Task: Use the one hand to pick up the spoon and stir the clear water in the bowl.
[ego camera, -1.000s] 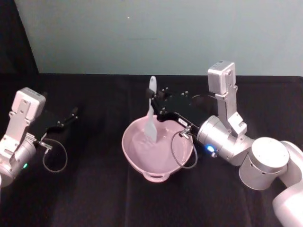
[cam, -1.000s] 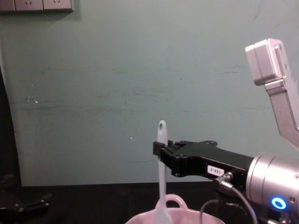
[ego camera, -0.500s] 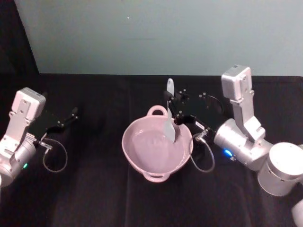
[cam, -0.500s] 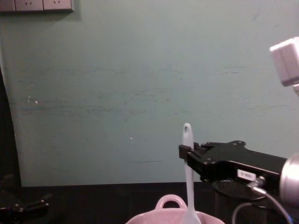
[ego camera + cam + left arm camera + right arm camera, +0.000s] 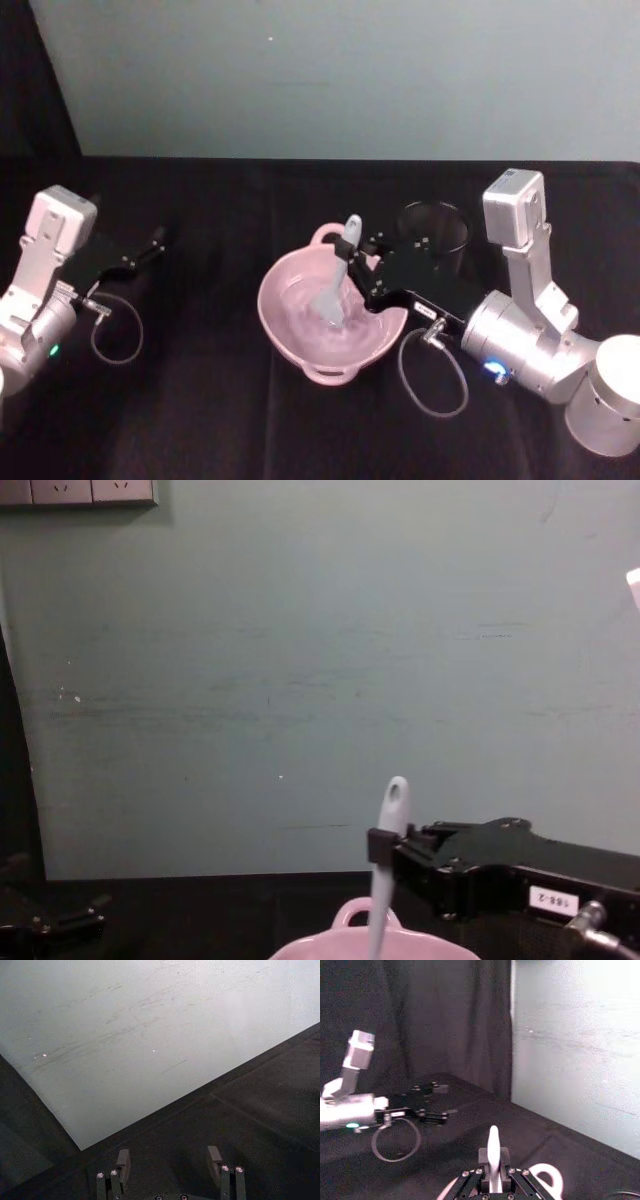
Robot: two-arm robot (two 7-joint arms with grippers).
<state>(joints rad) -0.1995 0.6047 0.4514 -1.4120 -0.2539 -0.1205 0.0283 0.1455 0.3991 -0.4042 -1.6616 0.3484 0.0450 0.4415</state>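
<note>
Right gripper (image 5: 352, 250) sat at frame centre, fingers closed tight on the upper handle of the spoon (image 5: 337, 278), just below the hole at its tip. The spoon was tilted, head down inside the bowl (image 5: 285, 345) at the middle of the bench (image 5: 200, 410). The head seemed to be under the water, though the surface was hard to read. Spoon judged to be light, stiff plastic, slick when wet; a high grip suits it, clear of the water. Left gripper (image 5: 153, 241) was parked at centre left, fingers spread, empty.
</note>
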